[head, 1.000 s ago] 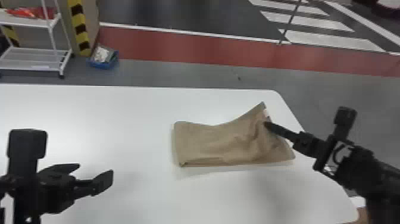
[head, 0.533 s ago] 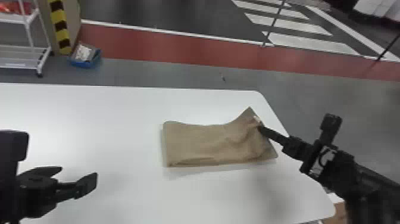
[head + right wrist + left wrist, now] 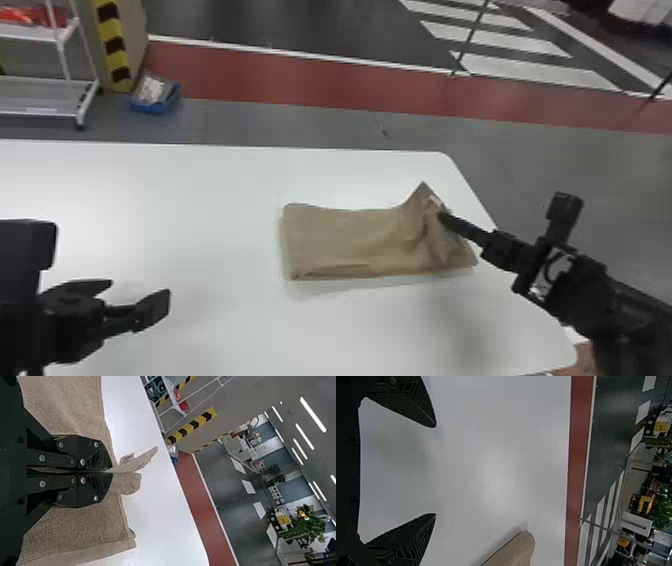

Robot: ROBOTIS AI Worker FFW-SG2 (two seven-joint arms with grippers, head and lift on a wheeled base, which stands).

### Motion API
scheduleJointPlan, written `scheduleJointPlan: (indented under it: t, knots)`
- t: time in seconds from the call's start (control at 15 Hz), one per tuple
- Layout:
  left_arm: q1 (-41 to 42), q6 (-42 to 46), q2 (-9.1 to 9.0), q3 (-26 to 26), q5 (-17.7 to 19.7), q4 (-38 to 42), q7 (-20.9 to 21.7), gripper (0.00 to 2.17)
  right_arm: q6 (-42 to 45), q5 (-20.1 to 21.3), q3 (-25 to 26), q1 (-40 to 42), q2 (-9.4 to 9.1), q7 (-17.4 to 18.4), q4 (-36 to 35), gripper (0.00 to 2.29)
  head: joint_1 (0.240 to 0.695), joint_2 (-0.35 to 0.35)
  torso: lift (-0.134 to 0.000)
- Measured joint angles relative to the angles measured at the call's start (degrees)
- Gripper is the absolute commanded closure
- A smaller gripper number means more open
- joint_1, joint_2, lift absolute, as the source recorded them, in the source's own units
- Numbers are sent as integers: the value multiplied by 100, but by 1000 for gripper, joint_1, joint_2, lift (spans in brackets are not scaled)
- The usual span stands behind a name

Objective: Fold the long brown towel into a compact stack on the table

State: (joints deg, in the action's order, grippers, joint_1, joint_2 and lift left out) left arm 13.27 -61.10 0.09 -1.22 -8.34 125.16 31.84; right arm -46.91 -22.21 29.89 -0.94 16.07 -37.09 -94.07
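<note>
1. A white, round-cornered table [image 3: 200, 200] stands before the robot and serves as the landmark.
2. The brown cloth towel [image 3: 345, 235], folded into a layered, roughly rectangular bundle, lies on the table toward its right end; the bundle's left part lies fairly flat, while its right part is creased, with the far corner drawn up into a point.
3. The black right gripper [image 3: 441, 217], reaching in over the table's right edge, has its two fingers pressed together on a pinch of the towel near that raised corner; the right wrist view shows cloth poking out past the tips.
4. The black left gripper [image 3: 137, 290] is above the table's left part, apart from the towel, its fingers spread wide with nothing between them.
5. Beyond the table's far edge, toward the left, are a white metal rack [image 3: 50, 95] and a blue tray [image 3: 154, 107] on the floor.
</note>
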Motion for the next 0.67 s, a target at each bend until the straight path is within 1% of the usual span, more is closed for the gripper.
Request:
scheduleJointPlan:
  t: [0.13, 0.2, 0.27, 0.33, 0.4, 0.47, 0.67]
  knots:
    - [-3, 12, 0, -12, 5, -2, 18, 87, -324, -191, 323, 57, -9, 0, -315, 1082, 695, -301, -124]
    - [0, 24, 0, -25, 10, -2, 25, 87, -440, -246, 489, 67, 1, 0, -408, 1079, 695, -318, -124]
    - [18, 54, 0, -32, 18, -10, 31, 87, -485, -196, 558, 68, 35, 0, -398, 1018, 695, -327, -124]
    - [32, 91, 0, -35, 26, -32, 32, 87, -463, -64, 513, 74, 61, 0, -300, 603, 695, -333, -124]
    - [40, 150, 0, -30, 41, -69, 33, 87, -361, 111, 390, 87, 76, 0, -134, 107, 695, -335, -124]
    - [46, 191, 0, -20, 55, -91, 33, 87, -274, 222, 303, 96, 83, 1, 9, -2, 695, -336, -124]
    - [90, 262, 0, -24, 81, -98, 62, 87, -193, 313, 226, 54, 96, 50, 317, 33, 695, -344, -124]
